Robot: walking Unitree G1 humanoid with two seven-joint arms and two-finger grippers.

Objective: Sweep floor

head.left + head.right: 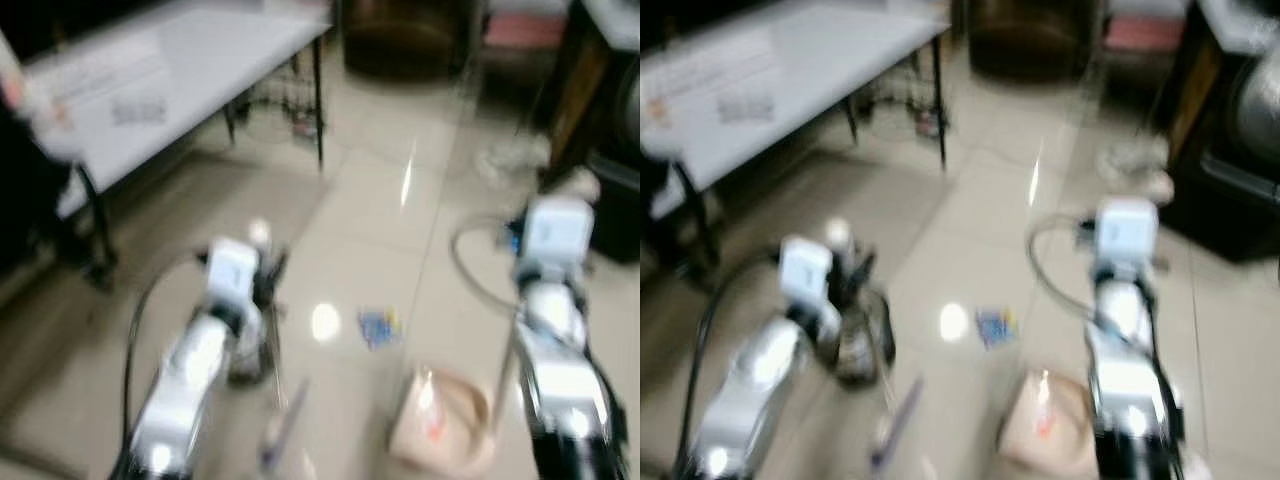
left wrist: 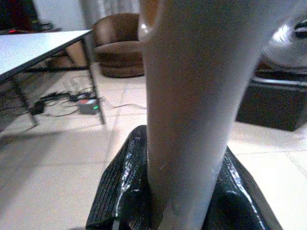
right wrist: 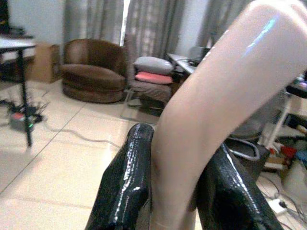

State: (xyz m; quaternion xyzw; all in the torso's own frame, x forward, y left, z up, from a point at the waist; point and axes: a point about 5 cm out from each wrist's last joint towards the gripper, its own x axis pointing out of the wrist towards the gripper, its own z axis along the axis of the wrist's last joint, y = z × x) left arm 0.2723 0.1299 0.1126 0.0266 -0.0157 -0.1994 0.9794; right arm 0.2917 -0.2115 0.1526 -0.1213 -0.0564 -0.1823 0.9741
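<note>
Both grippers grip beige handles: left gripper [image 2: 184, 201] clamps the broom handle [image 2: 201, 96]; right gripper [image 3: 175, 191] clamps the dustpan handle [image 3: 211, 96]. Blue litter [image 1: 379, 326] lies on the tiled floor [image 1: 370, 210] beside the dustpan [image 1: 445, 420]; a white table [image 1: 160, 90] stands left.

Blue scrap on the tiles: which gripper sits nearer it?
Left, narrowly; the blur allows no firmer call. The blue scrap lies between both arms. The left gripper is just to its left; the right gripper is farther off to its right.
</note>
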